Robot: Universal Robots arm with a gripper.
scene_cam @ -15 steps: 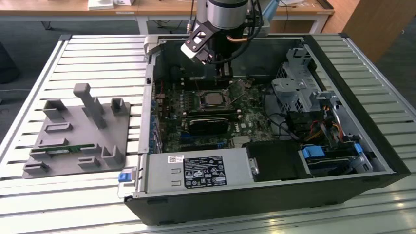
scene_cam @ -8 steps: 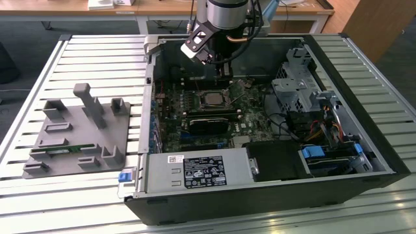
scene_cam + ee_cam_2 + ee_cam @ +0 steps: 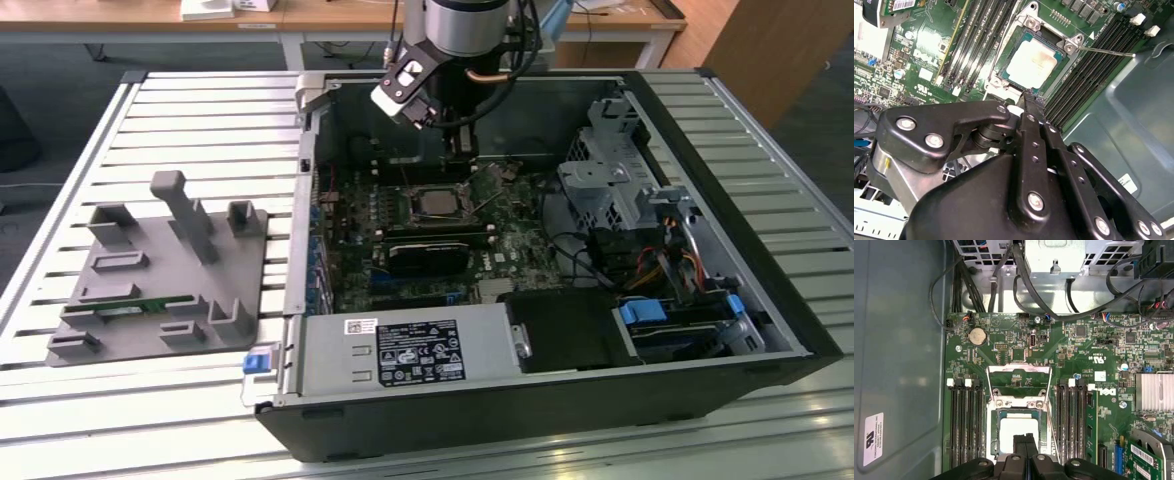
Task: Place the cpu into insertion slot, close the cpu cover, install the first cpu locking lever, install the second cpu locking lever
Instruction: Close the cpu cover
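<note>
The cpu, a square chip with a silvery top, lies flat in the insertion slot on the green motherboard; it is also seen in the exterior view. The cpu cover, a thin metal frame with an open middle, is swung back off the slot on its hinge side. A thin wire locking lever sticks out sideways from one slot corner. My gripper hangs just above the cpu's edge, its two black fingers pressed together with nothing between them. In the exterior view, the gripper reaches down into the open case.
Dark memory slots flank the socket on both sides. A bundle of black cables and a metal drive cage lie past the board. A grey fixture block sits on the slatted table at the exterior view's left.
</note>
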